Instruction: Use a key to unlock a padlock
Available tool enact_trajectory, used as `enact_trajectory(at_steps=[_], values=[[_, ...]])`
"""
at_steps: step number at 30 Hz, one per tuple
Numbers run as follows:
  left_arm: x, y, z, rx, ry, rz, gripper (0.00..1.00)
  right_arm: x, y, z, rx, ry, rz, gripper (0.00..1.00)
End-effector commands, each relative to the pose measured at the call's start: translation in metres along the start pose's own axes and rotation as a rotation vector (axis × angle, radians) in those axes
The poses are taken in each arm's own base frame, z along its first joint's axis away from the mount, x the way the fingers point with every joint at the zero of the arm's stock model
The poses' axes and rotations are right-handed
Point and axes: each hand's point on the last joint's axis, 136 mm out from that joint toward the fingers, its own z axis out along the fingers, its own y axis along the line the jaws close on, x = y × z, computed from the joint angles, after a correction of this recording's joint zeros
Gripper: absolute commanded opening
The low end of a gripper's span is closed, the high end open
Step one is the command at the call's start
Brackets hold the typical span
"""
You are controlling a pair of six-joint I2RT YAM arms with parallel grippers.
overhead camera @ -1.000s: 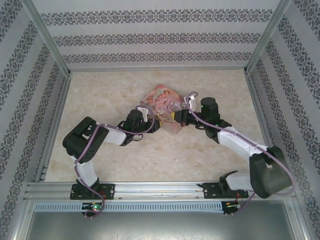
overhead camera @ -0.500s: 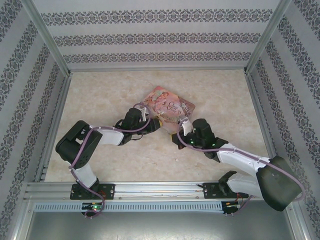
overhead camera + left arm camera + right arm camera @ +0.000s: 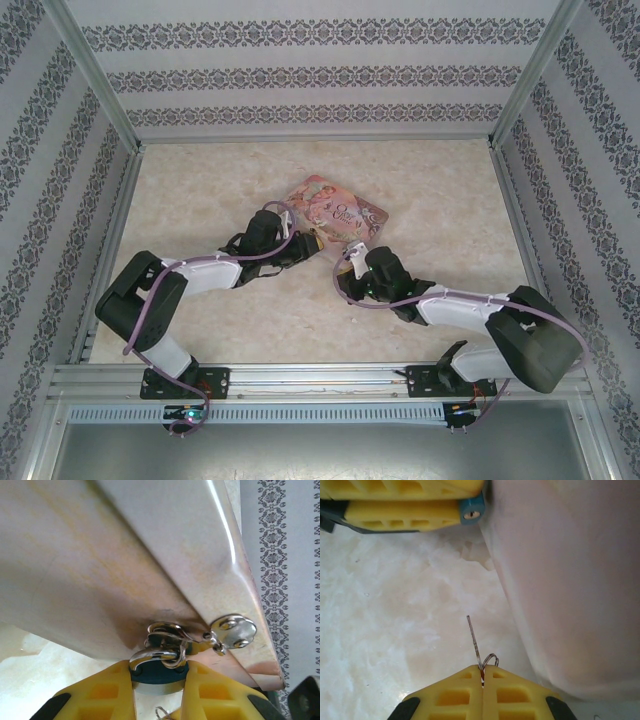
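Padlock [image 3: 471, 510], tiny and probably light and slick, is clamped by its teal body in my left pincer [image 3: 159, 680], my right pincer [image 3: 482, 670] closed on the thin key [image 3: 474, 640].

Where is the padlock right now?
In the left wrist view the padlock sits pinched between the left gripper's yellow fingers, hooked to the pink tin's clasp; in the top view that is mid-table, at the tin's near-left edge.

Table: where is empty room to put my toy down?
The table is bare between the tin and the left wall, right wall and far wall. It's crowded mid-table, where the left gripper holds the padlock and the right gripper the key.
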Motion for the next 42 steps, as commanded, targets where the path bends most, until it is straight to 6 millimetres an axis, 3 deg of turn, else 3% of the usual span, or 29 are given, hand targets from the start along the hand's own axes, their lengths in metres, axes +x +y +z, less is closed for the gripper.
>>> enact_trajectory(at_steps=[1, 19, 30, 42], values=[[-0.005, -0.031, -0.006, 0.051, -0.008, 0.008, 0.21, -0.021, 0.002, 0.003, 0.027, -0.061, -0.047, 0.00], [-0.005, -0.039, -0.002, 0.044, 0.003, 0.004, 0.20, -0.049, 0.003, -0.005, 0.065, -0.149, -0.050, 0.00], [-0.005, -0.040, 0.004, 0.048, 0.011, 0.001, 0.21, -0.061, 0.006, 0.001, 0.055, -0.158, -0.056, 0.00], [-0.006, -0.039, 0.005, 0.043, 0.008, -0.001, 0.20, -0.058, -0.003, 0.004, 0.104, -0.142, -0.049, 0.00]])
